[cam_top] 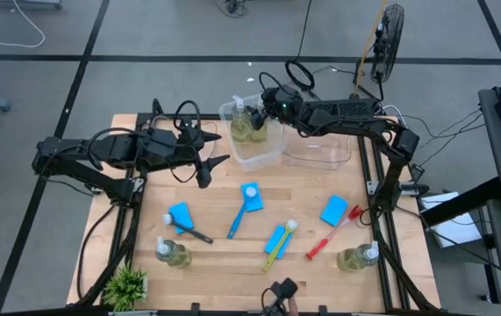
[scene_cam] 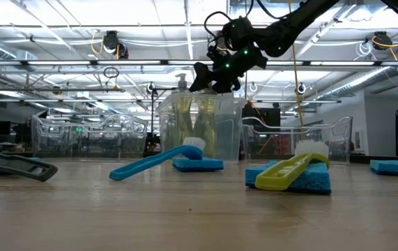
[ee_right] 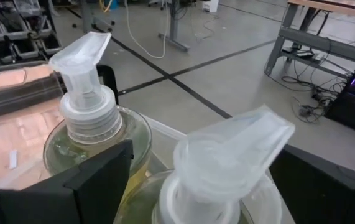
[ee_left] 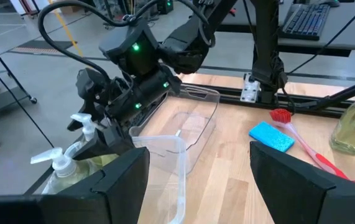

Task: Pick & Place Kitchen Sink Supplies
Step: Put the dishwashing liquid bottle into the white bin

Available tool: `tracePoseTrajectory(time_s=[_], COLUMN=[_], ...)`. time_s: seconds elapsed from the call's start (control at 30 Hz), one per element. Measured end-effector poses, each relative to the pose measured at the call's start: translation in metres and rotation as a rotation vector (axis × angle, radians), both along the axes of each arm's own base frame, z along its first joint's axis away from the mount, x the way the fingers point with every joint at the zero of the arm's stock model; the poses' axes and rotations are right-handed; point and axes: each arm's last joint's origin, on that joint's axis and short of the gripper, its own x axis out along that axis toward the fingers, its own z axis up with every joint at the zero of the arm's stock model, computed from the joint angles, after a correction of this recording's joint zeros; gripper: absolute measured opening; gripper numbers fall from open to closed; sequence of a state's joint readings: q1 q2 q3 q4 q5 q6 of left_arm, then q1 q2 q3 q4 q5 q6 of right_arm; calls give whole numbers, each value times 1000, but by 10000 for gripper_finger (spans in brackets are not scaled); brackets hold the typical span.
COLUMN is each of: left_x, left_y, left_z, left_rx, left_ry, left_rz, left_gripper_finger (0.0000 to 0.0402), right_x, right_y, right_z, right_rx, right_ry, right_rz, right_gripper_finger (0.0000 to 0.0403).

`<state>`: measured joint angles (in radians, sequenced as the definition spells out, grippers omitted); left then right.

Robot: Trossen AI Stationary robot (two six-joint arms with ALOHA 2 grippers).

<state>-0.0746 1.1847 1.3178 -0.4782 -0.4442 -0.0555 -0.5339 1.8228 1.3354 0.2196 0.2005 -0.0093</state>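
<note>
Wooden table [cam_top: 232,254] under both arms, two soap bottles [cam_top: 248,123] standing upright in clear bin [cam_top: 263,151] at upper middle, right gripper [cam_top: 252,104] just above them, jaws wide apart, holding nothing, left gripper [cam_top: 208,162] nearby, jaws apart and empty.

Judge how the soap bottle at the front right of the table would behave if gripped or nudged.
The bottle looks mostly full of yellowish liquid, so it is probably heavy for its size. Its clear, smooth wall may be slippery. It stands upright with a narrow pump on top, so a high push might tip it, and once down its rounded body could roll.
</note>
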Motion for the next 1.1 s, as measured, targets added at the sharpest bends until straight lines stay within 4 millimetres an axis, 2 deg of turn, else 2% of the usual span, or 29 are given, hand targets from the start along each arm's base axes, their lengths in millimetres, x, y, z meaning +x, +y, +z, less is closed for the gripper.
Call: tracePoseTrajectory(time_s=[0.3,0.6,1.1], left_x=[0,0,0], left_y=[0,0,0], left_z=[0,0,0], left_rx=[9,8,7], left_ry=[3,2,3], left_rz=[-2,-2,-2], left_gripper_finger=[273,273,274], right_x=[-7,-6,-7], right_y=[10,10,7], right_z=[14,14,17], right_rx=[17,22,-63], right_ry=[15,6,31], right_rz=[6,2,-28], right_gripper_finger=[357,357,357])
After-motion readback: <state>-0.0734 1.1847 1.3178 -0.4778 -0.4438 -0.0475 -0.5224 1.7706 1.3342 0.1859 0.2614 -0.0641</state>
